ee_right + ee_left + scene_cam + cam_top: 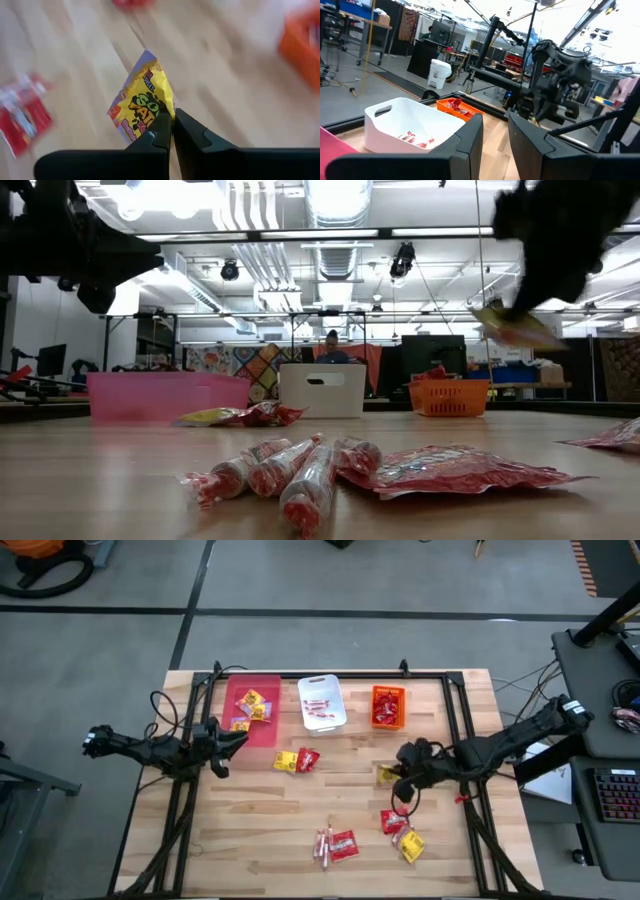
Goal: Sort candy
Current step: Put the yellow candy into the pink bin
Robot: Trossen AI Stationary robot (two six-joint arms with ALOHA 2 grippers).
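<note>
My right gripper (401,778) hangs over the table's right half, below the orange bin, shut on a yellow square packet (142,102). In the low view the packet (516,329) is well above the wood. My left gripper (224,746) hovers open at the pink bin's near left corner and holds nothing (495,125). Loose candy lies flat on the table: a yellow and a red packet (297,760) near the centre, pinkish sticks with a red packet (334,843) toward the near edge, and red and yellow packets (402,832) on the right. My right gripper pinches the yellow packet between its two fingers at one edge near a corner (161,111). The packet sticks out beyond the fingertips, lifted clear of the table and tilted (516,329).
Three bins stand in a row along the far side: pink (262,730) with yellow packets in it, white (336,720) with sticks, orange (402,725) with red packets. A dark frame (330,675) rims the table. Bare wood lies between the candy piles.
</note>
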